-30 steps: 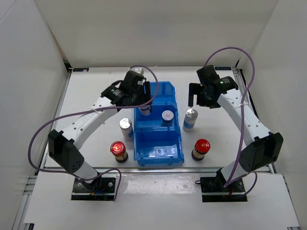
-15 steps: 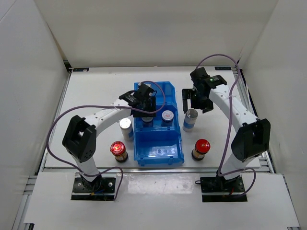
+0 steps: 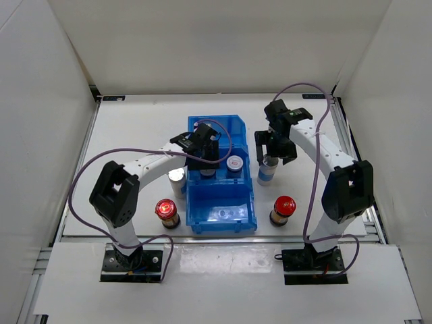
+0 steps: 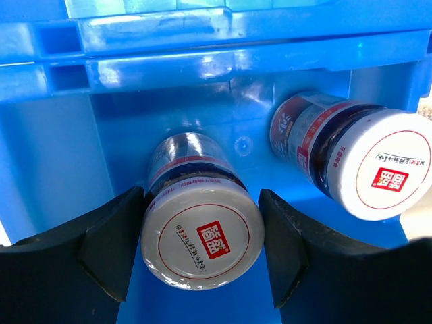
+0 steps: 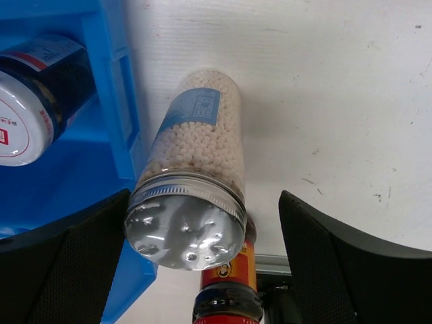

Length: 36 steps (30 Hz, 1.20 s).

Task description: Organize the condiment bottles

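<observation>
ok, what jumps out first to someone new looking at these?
The blue bin in the middle of the table, where the left arm's fingers sit against both sides of a short bottle in the middle compartment, a twin bottle beside it. Right of the bin, the right arm's fingers stand wide apart around a silver-capped bottle of white beads.

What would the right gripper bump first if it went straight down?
Probably the silver cap of the white-bead bottle, right between the right gripper's open fingers, though depth is unclear.
</observation>
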{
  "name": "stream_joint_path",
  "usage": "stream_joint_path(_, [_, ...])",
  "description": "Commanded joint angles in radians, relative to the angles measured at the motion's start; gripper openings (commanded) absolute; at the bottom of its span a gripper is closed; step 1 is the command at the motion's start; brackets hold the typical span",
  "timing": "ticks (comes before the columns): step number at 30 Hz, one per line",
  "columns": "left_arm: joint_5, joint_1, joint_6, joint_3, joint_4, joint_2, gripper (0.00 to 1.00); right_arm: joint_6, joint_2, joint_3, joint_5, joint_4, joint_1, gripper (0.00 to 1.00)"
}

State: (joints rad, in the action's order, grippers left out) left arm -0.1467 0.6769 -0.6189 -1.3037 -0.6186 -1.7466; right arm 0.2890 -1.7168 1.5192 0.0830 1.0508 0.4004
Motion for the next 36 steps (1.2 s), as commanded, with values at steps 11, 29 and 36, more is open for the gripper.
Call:
stream_joint_path(11, [0.013, -0.016, 0.025, -0.017, 0.04, -0.01, 1.0, -0.001, -0.006, -0.022, 0.008, -0.014, -0.003, 0.7])
stream_joint_path(29, [-0.149, -0.051, 0.142, -0.413, -0.227, 0.219, 1.0, 0.029, 0.023, 0.317, 0.104, 0.075, -0.003, 0.0])
stream_joint_path(36, [-0.156, -0.135, 0.133, -0.221, -0.237, 0.422, 1.0, -0.004, -0.205, 0.831, 0.046, 0.187, 0.058, 0.0])
